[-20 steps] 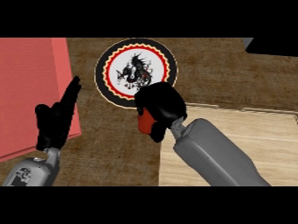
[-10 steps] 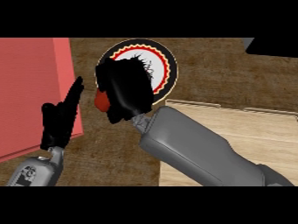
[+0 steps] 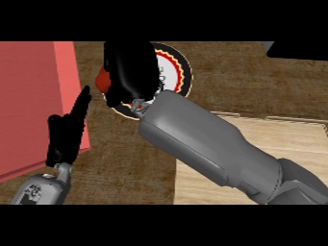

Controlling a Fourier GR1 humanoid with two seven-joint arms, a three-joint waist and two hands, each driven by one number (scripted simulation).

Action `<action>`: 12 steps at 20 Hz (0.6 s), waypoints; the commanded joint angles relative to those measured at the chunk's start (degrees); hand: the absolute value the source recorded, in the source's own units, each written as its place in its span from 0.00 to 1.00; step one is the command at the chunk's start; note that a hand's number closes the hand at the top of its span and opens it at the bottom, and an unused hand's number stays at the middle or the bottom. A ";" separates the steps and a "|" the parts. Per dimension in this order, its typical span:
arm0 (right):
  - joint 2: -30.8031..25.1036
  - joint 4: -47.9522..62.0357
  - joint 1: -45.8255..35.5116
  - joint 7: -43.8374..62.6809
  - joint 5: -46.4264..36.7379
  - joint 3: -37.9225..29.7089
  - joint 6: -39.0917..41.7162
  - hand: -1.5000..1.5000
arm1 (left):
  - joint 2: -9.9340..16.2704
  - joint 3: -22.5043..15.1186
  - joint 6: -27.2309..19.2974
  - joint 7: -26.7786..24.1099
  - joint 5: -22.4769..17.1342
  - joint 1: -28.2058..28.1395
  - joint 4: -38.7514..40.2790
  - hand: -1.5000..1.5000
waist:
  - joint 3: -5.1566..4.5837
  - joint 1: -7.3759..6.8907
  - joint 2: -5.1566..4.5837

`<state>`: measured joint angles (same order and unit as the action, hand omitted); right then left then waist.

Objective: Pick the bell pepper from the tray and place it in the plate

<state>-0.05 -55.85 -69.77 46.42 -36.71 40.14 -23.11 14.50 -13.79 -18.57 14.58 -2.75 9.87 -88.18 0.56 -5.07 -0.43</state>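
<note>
One robot hand (image 3: pixel 129 67), now farther left

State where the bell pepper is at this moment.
In the head view the bell pepper sits upper centre, held in the right hand at the plate's left edge, just right of the red block.

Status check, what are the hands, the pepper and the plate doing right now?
Right hand curled round the red pepper, over the plate's left edge. Left hand open, resting beside the red block. Tray bare where visible. Nothing blocking.
</note>
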 commanded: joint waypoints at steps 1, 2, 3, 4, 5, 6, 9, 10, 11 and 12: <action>0.04 7.66 -2.56 -3.10 3.16 -0.65 -2.35 1.00 | -1.89 -0.60 -0.56 -1.10 0.33 -3.42 5.72 0.50 | -0.71 1.25 -0.68; 0.04 8.94 -4.52 -0.81 4.99 -0.22 -2.11 1.00 | -0.81 -0.49 1.01 -0.56 -0.30 -3.29 4.33 0.50 | -0.72 0.53 -0.61; 0.04 11.50 -2.90 -5.00 5.49 -0.77 -3.56 1.00 | -1.96 -0.05 -0.60 -0.18 0.13 -2.25 4.71 0.50 | -0.69 0.86 -0.82; 0.04 14.04 -1.83 -5.59 4.34 -0.07 -5.07 1.00 | -0.46 -0.82 1.56 -1.22 -0.61 -5.60 2.19 0.50 | -0.71 0.04 -0.86; 0.04 13.96 -3.40 -5.59 5.90 0.24 -4.74 1.00 | 0.01 1.23 1.68 -1.65 -1.31 -4.54 3.99 0.50 | -0.72 0.29 -0.80; 0.04 15.59 -3.77 -6.92 7.38 -0.83 -3.79 1.00 | -0.34 1.35 1.65 1.00 -1.86 -3.13 2.81 0.50 | -0.68 0.57 -0.77; 0.05 22.05 -5.70 -10.95 7.92 -2.38 -2.82 1.00 | 0.19 1.05 2.34 0.39 -1.32 -3.39 2.92 0.50 | -0.70 0.31 -1.06; 0.05 23.24 -4.55 -11.58 8.66 -1.99 -2.70 1.00 | 0.67 0.78 2.53 -0.07 -1.06 -4.77 1.90 0.50 | -0.70 -0.28 -1.14; 0.05 23.02 -3.63 -11.24 9.91 -1.22 -2.72 1.00 | -0.28 0.50 3.02 -1.63 -1.44 -4.73 3.07 0.50 | -0.72 -0.17 -1.14; 0.05 24.13 -4.36 -13.20 11.82 -2.73 0.30 1.00 | -0.88 0.67 2.26 -0.16 -1.04 -2.65 4.25 0.50 | -0.70 0.11 -1.40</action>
<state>-0.01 -35.92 -73.88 36.44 -28.42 38.38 -25.39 14.10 -12.98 -17.18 13.77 -3.30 9.08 -89.27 0.62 -4.84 -0.99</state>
